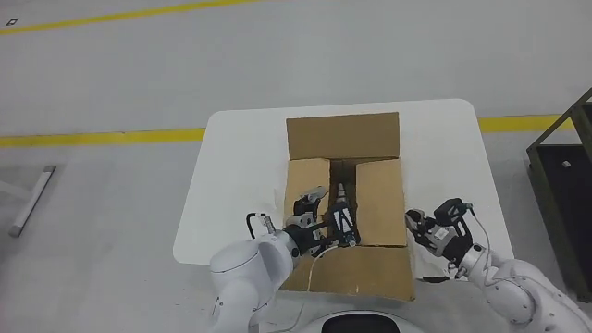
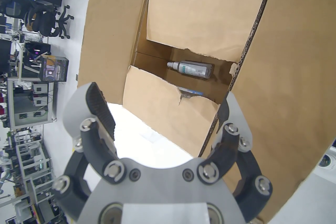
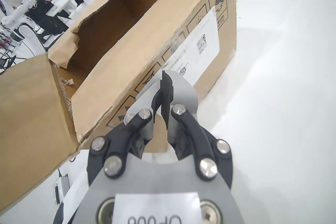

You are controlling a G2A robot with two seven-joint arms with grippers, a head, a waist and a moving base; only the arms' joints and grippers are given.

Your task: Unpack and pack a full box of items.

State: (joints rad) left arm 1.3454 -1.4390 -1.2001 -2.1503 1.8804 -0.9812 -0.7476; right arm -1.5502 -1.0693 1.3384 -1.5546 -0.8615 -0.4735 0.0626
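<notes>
Cardboard box (image 1: 344,135) sits mid-table on the white table (image 1: 231,171). Its far flap and near flap are laid outward. The two side flaps are folded inward with torn edges, leaving a narrow gap over the inside.

My left gripper (image 2: 160,96) hangs above the box on its left side, by the near end of the gap. Its jaws are spread wide with nothing between them. In my top view I put it here: left gripper (image 1: 328,208).

Through the gap I see a clear spray bottle (image 2: 191,68) lying on its side on the box floor. Just beside it is a flat item with a blue edge (image 2: 190,91), mostly hidden under the torn flap, so I can't tell what it is.

My right gripper (image 3: 164,83) is outside the box, low over the table by the right side wall. Its jaws are pressed together and hold nothing. I can't tell whether it touches the cardboard. A white shipping label (image 3: 202,49) is stuck on that wall.
</notes>
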